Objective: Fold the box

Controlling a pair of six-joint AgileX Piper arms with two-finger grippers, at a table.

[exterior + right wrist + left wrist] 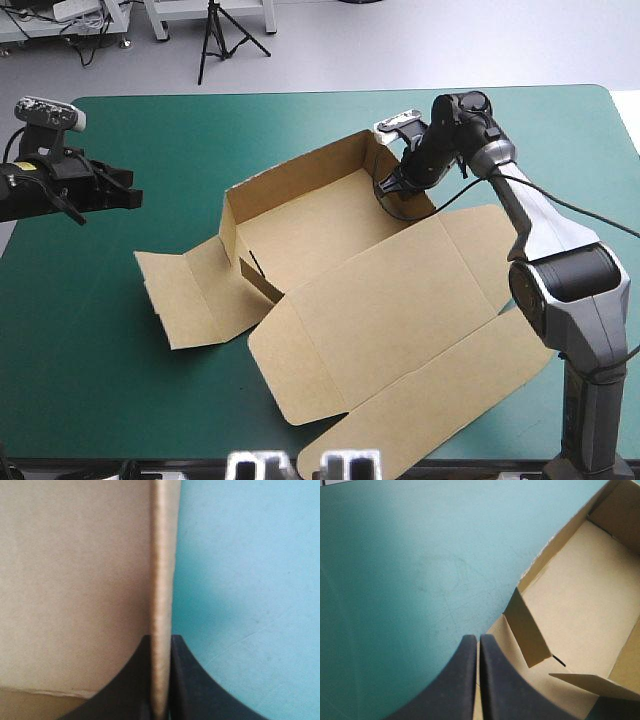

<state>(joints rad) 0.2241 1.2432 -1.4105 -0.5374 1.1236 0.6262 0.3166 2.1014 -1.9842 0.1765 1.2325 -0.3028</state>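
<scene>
**Brown box** point(320, 225), centre of the high view: an open tray with far, left and right walls raised. The lid point(400, 310) lies flat toward the lower right and reaches the table's near edge. One side flap point(195, 295) lies flat at centre left. The teal-green cover point(90, 400) is bare and broad at lower left and along the top – only a narrow strip shows at the right edge.

**Right gripper** point(393, 186), upper centre-right: the arm is bent down over the tray's right wall, fingers clamped on that wall's edge with the board between them.

**Left gripper** point(130, 198), left edge: well apart from the box, pointing toward it – fingers pressed together on nothing.
</scene>
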